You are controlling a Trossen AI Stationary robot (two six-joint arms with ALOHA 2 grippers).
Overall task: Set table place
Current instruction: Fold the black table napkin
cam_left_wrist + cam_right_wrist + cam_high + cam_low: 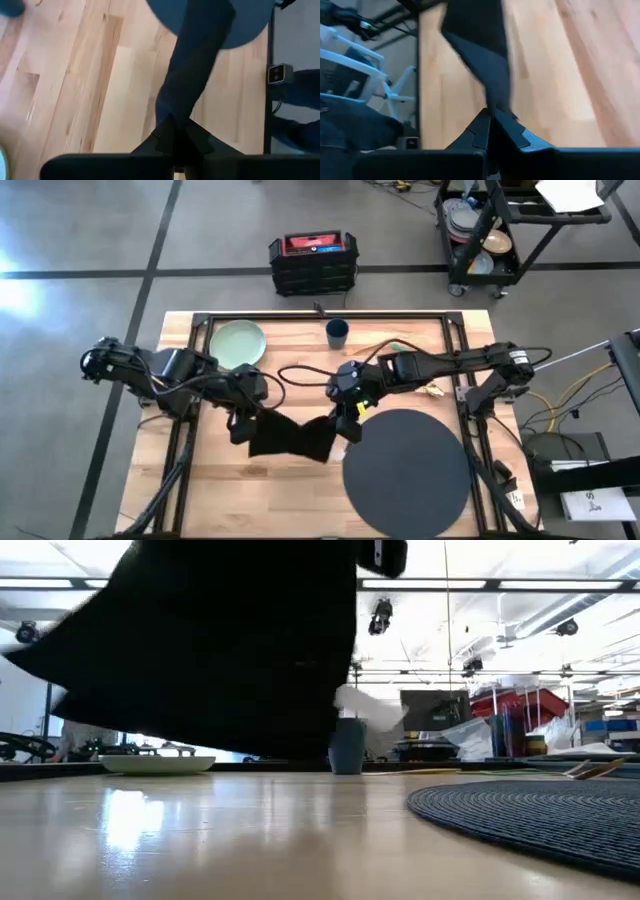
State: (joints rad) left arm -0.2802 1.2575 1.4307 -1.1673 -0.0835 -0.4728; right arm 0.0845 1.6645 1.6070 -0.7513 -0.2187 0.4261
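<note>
The black napkin (pixel 290 436) hangs spread between my two grippers over the middle of the table (pixel 230 490). My left gripper (pixel 240 426) is shut on its left end and my right gripper (pixel 346 420) on its right end. In the low view the napkin (pixel 200 650) hangs clear of the wood. The dark grey round placemat (pixel 405 470) lies flat at the near right. The pale green plate (pixel 238 343) and the small dark blue cup (pixel 337 332) stand at the far side. Gold cutlery (pixel 398 348) lies far right. My left gripper pinches the napkin's left end (pixel 173 119) between its two shut fingers; the cloth runs away from the fingertips as a gathered band, lifted off the table. One layer or several, I cannot tell. My right gripper pinches the napkin's right end (pixel 492 107) between its two shut fingers. The cloth stretches away toward the other arm as a folded strip above the wood.
A black metal rail frame (pixel 320 318) runs around the table top. A black and red toolbox (pixel 313 262) stands on the floor behind the table, and a black wheeled cart (pixel 490 235) of dishes stands at the far right. Cables (pixel 300 375) lie between the arms.
</note>
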